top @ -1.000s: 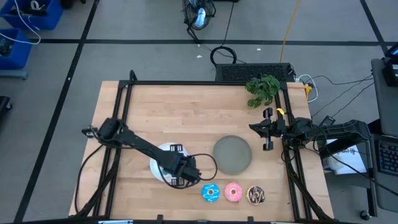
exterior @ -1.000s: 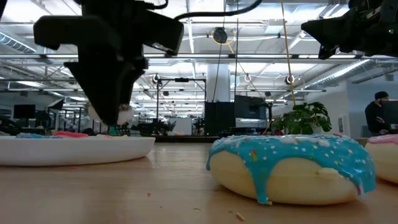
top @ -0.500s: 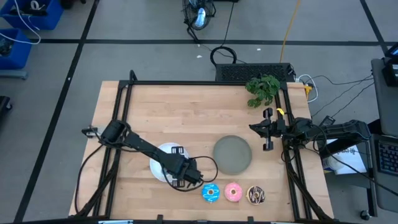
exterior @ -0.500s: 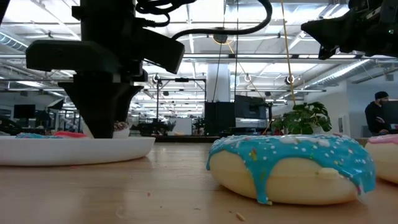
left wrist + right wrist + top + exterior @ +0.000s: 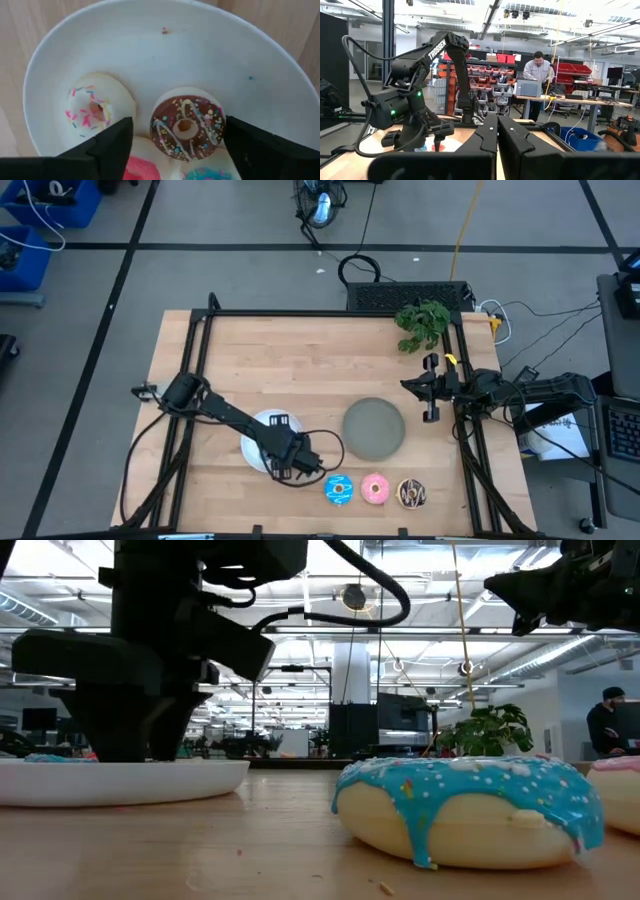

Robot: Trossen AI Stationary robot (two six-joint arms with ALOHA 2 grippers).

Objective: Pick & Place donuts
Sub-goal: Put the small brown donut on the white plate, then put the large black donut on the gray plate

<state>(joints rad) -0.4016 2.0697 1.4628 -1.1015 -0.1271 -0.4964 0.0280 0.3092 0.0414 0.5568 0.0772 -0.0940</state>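
My left gripper point(image 5: 289, 464) point(image 5: 177, 124) is open and low over the white plate point(image 5: 258, 432) point(image 5: 260, 65). Its fingers stand on either side of the tiny brown donut point(image 5: 187, 128), which lies flat on the plate; I cannot tell if they touch it. The tiny white-pink donut point(image 5: 95, 108) and the tiny red donut point(image 5: 143, 168) lie beside it. The blue sprinkled donut point(image 5: 338, 490) point(image 5: 470, 805), the pink donut point(image 5: 375, 489) and the dark brown drizzled donut point(image 5: 411, 494) lie in a row on the table. My right gripper point(image 5: 431, 394) point(image 5: 498, 145) is shut at the table's right edge.
The grey plate point(image 5: 374, 428) sits right of the white plate, beyond the row of larger donuts. A green plant point(image 5: 422, 323) stands at the far right corner. Black rails frame the table. A person point(image 5: 538, 70) works at a desk in the room beyond.
My left gripper has come down onto the white plate, shifting slightly to the left. A small pale thing that showed at its fingertips a second ago has come down to the plate with it.
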